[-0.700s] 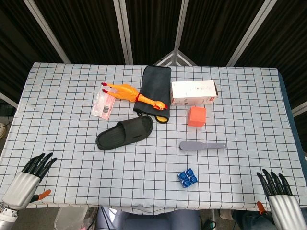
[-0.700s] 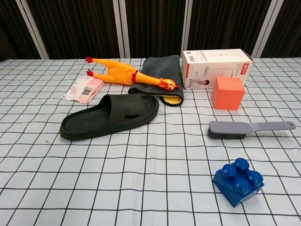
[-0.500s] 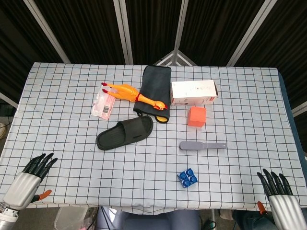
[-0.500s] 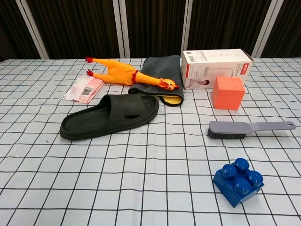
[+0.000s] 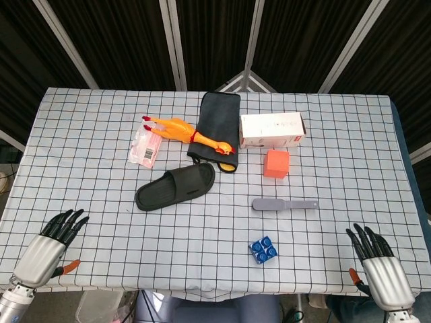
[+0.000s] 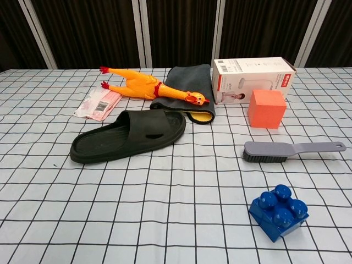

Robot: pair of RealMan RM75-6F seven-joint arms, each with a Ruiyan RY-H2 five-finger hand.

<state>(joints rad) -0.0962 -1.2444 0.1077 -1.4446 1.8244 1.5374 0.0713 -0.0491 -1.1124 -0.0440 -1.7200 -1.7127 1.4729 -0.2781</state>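
Note:
My left hand (image 5: 47,247) hovers at the table's near left corner, fingers spread, holding nothing. My right hand (image 5: 377,269) is at the near right corner, fingers apart and empty too. Neither hand shows in the chest view. Closest to the right hand is a grey brush; a blue toy brick (image 5: 262,250) (image 6: 278,212) lies just this side of it. A black slipper (image 5: 176,187) (image 6: 128,134) lies mid-table, the nearest thing to the left hand, though far from it.
Further back lie a rubber chicken (image 5: 190,134) (image 6: 148,88) across a dark folded cloth (image 5: 219,124) (image 6: 184,87), a pink packet (image 5: 145,145) (image 6: 98,105), a white box (image 5: 271,130) (image 6: 253,78) and an orange cube (image 5: 276,163) (image 6: 267,109). The checked tablecloth (image 5: 337,148) covers the table.
Both hands have edged inward over the near table edge: the left slightly right, the right slightly left and forward. Objects on the table have not moved.

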